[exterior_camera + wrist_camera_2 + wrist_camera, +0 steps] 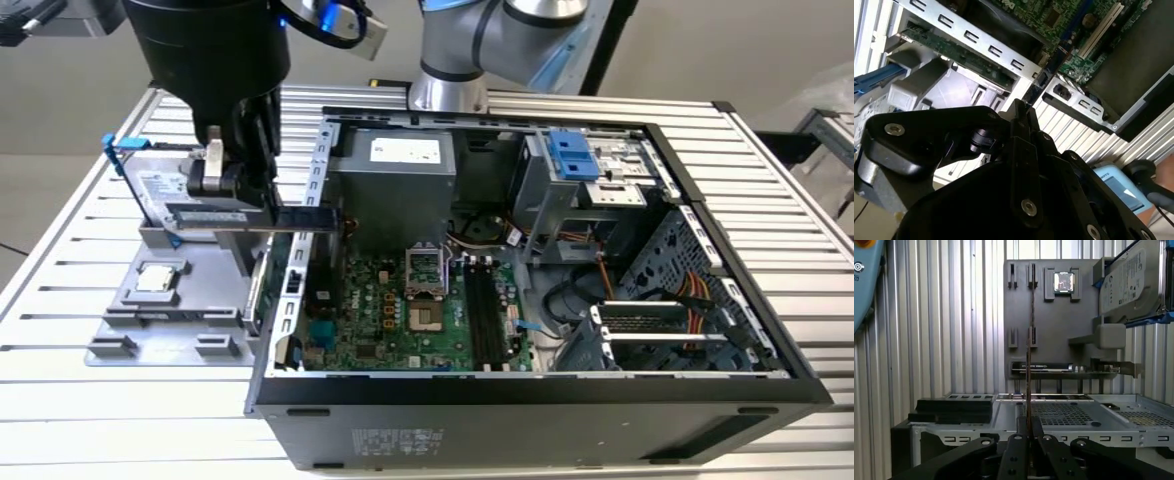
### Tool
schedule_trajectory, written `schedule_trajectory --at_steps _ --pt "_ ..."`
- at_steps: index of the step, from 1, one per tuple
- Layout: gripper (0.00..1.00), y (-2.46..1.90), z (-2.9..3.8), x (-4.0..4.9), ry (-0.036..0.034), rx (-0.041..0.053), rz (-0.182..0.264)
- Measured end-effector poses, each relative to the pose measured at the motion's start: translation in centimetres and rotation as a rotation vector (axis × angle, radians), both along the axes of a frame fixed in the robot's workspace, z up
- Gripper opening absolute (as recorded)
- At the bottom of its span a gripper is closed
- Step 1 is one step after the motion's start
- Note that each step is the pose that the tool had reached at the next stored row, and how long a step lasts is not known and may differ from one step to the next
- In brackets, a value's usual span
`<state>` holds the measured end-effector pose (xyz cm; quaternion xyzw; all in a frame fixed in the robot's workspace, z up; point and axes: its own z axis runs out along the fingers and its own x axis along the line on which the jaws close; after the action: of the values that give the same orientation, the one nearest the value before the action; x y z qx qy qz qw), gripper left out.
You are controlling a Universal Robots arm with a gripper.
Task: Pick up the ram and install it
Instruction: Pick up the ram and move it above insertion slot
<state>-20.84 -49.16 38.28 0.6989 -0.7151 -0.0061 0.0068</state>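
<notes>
My gripper hangs over the open computer case's wall at the exterior view's left, next to the grey parts tray. It is shut on the ram, a thin dark stick held level above that wall. In the first wrist view the ram shows edge-on as a narrow line running out from between my fingertips, where the gripper clamps it. The line crosses the case's metal wall and the tray. The second wrist view shows the black gripper near the case frame.
On the tray lie a silver hard drive in a blue frame, a small square chip and a green card. The case holds the motherboard with long slots, a power supply and cables. A blue pendant shows near the edge of both wrist views.
</notes>
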Motion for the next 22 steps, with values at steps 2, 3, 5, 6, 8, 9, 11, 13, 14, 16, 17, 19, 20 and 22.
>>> schedule_trajectory --at_steps 2,3,5,6,8,9,11,13,14,16,17,19,20,22 --pt "0.00 0.00 0.00 0.33 0.0000 0.0000 0.000" --pt "0.00 0.00 0.00 0.48 0.0000 0.0000 0.001" --pt "0.00 0.00 0.00 0.79 0.0000 0.0000 0.001" --pt "0.00 0.00 0.00 0.94 0.0001 -0.0001 0.001" --pt "0.00 0.00 0.00 1.25 0.0000 0.0000 0.002" --pt "0.00 0.00 0.00 1.40 0.0000 0.0000 0.002" --pt "0.00 0.00 0.00 1.71 0.0000 0.0000 0.002" --pt "0.00 0.00 0.00 2.00 0.0000 0.0000 0.003" --pt "0.00 0.00 0.00 2.14 0.0001 0.0000 0.003" --pt "0.00 0.00 0.00 2.42 0.0000 0.0000 0.003" --pt "0.00 0.00 0.00 2.58 0.0000 0.0000 0.004" --pt "0.00 0.00 0.00 2.89 0.0000 0.0000 0.004" --pt "0.00 0.00 0.00 3.04 0.0000 0.0000 0.004" --pt "0.00 0.00 0.00 3.38 0.0000 0.0000 0.005"
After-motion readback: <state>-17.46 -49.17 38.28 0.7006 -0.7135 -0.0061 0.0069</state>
